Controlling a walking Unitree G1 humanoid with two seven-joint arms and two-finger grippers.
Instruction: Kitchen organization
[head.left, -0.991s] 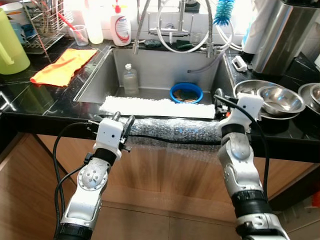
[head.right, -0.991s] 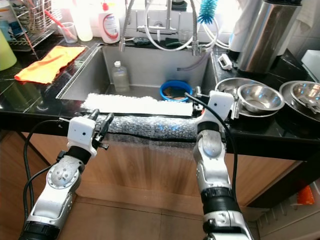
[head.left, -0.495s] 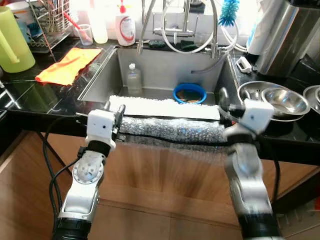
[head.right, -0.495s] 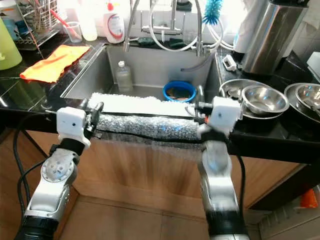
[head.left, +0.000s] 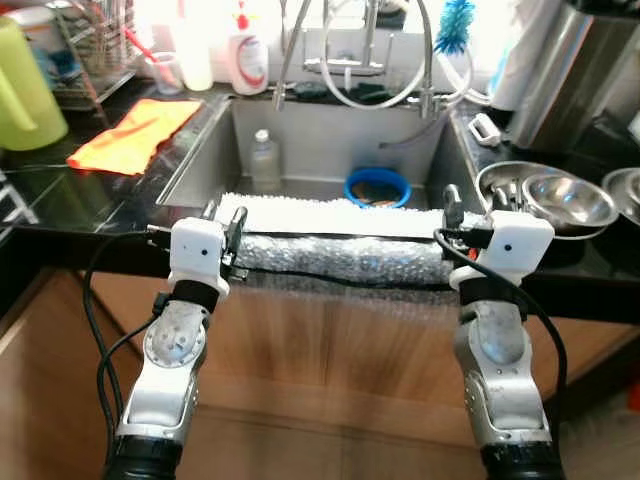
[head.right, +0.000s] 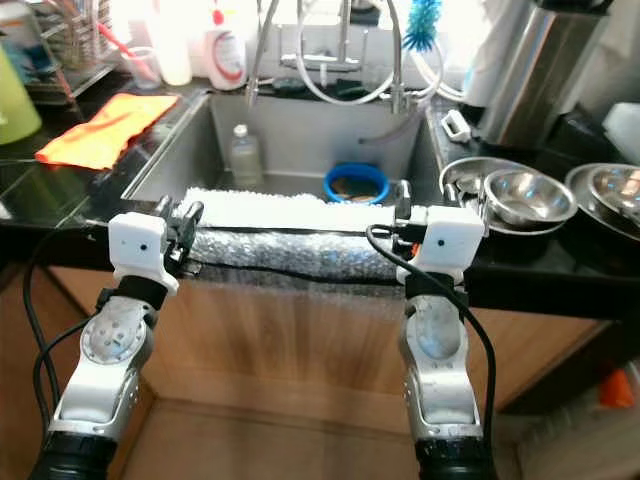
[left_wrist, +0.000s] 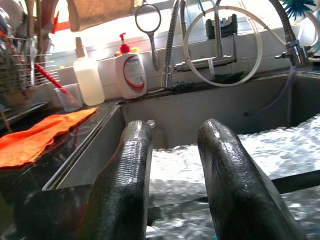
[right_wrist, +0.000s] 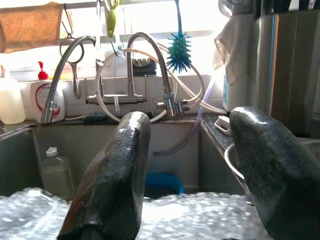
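A sheet of bubble wrap (head.left: 340, 260) hangs over the front edge of the steel sink (head.left: 200, 160), with more of the wrap (head.left: 330, 213) lying along the rim behind it. My left gripper (head.left: 225, 213) is open at the wrap's left end, its fingers (left_wrist: 130, 165) just above the wrap. My right gripper (head.left: 472, 200) stands open at the wrap's right end, pointing into the sink with nothing between its fingers (right_wrist: 120, 165). In the basin, a clear bottle (head.left: 265, 160) stands upright beside a blue bowl (head.left: 375, 186).
Steel bowls (head.left: 560, 198) and a tall steel canister (head.left: 575, 70) stand on the black counter to the right. An orange cloth (head.left: 135, 130), a green pitcher (head.left: 25, 85), a dish rack (head.left: 95, 50) and a soap bottle (head.left: 248, 60) are on the left. Faucet hoses (head.left: 350, 60) hang behind the sink.
The view has barely shifted. Both grippers have come up a little at the ends of the bubble wrap, and the right wrist has squared up toward the sink.
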